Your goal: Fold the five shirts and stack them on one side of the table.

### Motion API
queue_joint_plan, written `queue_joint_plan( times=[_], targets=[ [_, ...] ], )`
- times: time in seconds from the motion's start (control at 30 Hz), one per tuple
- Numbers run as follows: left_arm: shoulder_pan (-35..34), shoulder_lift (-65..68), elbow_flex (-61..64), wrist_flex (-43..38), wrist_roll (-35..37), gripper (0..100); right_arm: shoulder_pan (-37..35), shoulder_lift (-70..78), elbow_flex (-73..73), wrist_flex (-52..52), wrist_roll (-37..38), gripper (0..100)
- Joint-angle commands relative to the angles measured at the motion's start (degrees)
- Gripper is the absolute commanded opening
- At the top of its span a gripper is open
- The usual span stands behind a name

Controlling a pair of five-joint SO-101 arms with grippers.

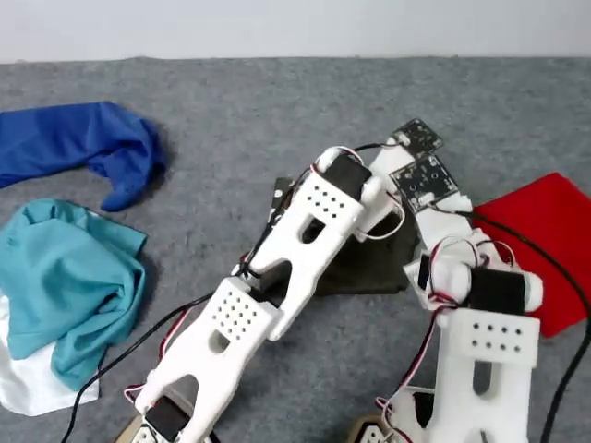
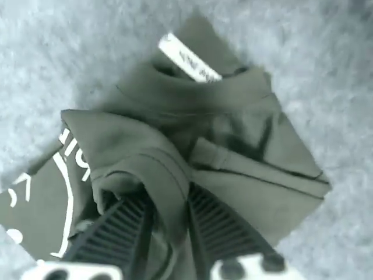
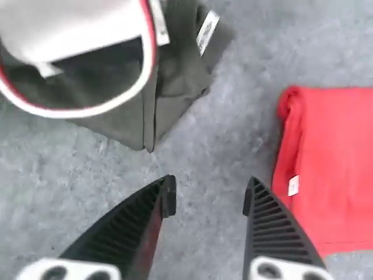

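I'm counting five shirts. The dark green shirt (image 2: 233, 157) is lying mid-tabletop (image 1: 240, 120), collar pointing away from my left gripper (image 2: 168, 198), which is pinching a fold of it. My right gripper (image 3: 210, 186) is hanging open between it and the red shirt (image 3: 332, 163) at the right edge; the blue shirt (image 1: 74, 143), teal shirt (image 1: 74, 286) and white shirt (image 1: 23, 378) are lying along the left edge

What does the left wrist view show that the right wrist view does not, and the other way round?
Left wrist view, not right: the left pincer shut on a fold of the dark shirt, and the white print on that shirt. Right wrist view, not left: the right pincer, open over the grey table, and the folded red shirt. Both: the dark shirt with its white label, lying on the grey table.
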Motion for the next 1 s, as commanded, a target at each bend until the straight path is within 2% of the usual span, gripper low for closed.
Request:
queue_joint_plan(
  times=[0.0, 0.2, 0.43, 0.63, 0.7, 0.97],
  targets=[
    [1.58, 0.18, -3.91, -0.62, 0.53, 1, 1.19, -4.70, -0.09, -1.27, 0.26, 20.8],
    [2.81, 2.11, -4.53, -4.22, 0.35, 3, 8.22, -11.47, 0.18, -3.56, -3.43, 20.8],
    [2.73, 1.93, -4.53, -5.10, 0.44, 23, 8.66, -12.53, 0.18, -3.38, -3.78, 20.8],
    [0.88, 1.76, -15.60, -6.42, 0.44, 22, 8.66, -12.70, 0.18, -3.30, -3.78, 20.8],
    [-1.32, 1.58, -20.62, -5.63, 0.35, 22, 8.66, -12.70, 0.18, -3.30, -3.78, 20.8],
    [-17.49, -2.99, -18.86, 0.97, 0.18, 21, 8.57, -12.35, 3.52, -5.58, -4.13, 20.8]
  ],
)
